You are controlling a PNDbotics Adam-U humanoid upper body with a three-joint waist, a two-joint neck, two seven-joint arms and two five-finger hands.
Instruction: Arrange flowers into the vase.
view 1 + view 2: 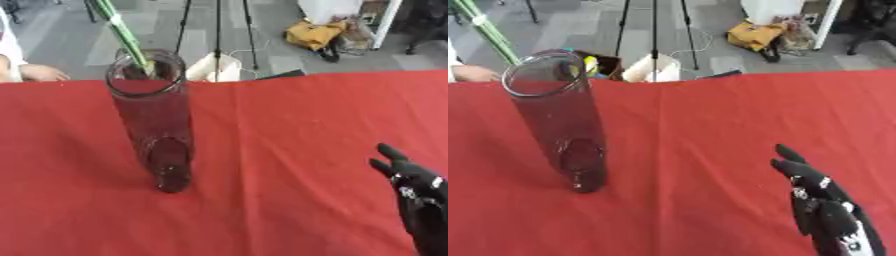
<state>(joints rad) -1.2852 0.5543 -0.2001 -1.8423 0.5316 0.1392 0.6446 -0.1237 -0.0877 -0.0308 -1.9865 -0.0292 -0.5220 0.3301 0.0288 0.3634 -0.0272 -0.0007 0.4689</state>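
So the clear vase (153,120) stands upright on the red counter (289,125), green stems (122,32) seemingly above its rim; right robot hand (824,210) rests open, holding nothing.

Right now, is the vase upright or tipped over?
Upright. The vase stands on its base on the red cloth, open mouth up, apart from the right hand.

Clear vase (157,125) (tinted red by the cloth), green stems (122,35), red tablecloth (289,150), black hand (824,210)

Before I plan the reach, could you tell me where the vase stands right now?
The vase stands upright on the left of the red table, well apart from the right hand at the lower right.
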